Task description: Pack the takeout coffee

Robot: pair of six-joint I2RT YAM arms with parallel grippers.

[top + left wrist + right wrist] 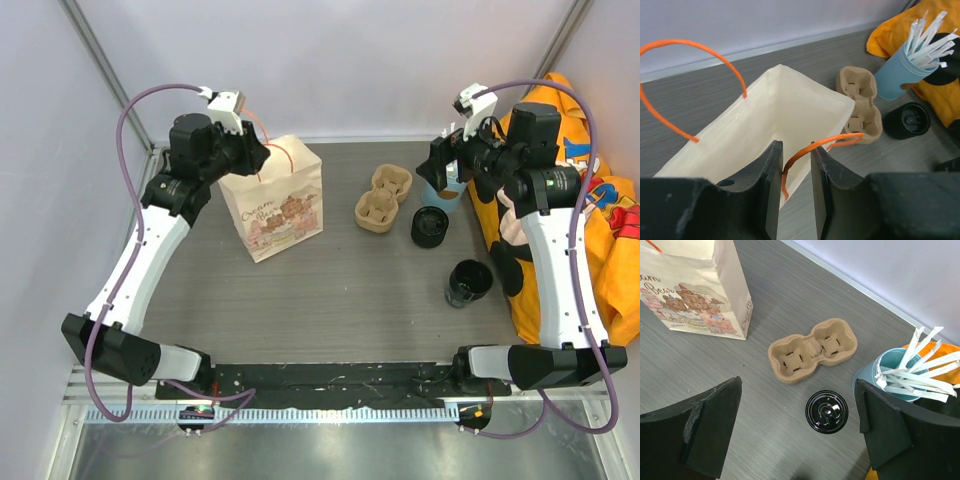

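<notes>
Left gripper [794, 155] stood narrowly parted, the paper bag's [790, 107] orange handle [805, 149] running loose between its fingers, and the right gripper [797, 390] gaped wide above the cardboard carrier [812, 350], gripping nothing! The takeout coffee [469, 282], small, black and dark inside, sat upright at lower right of the top view, apart from the carrier. The blue cup [892, 80] held white wrapped straws [920, 375].

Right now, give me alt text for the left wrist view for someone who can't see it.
The left gripper, jaws parted, straddles one orange handle of an open paper bag. Beyond the bag sit a cardboard cup carrier, a black lidded cup and a blue cup of straws.
</notes>
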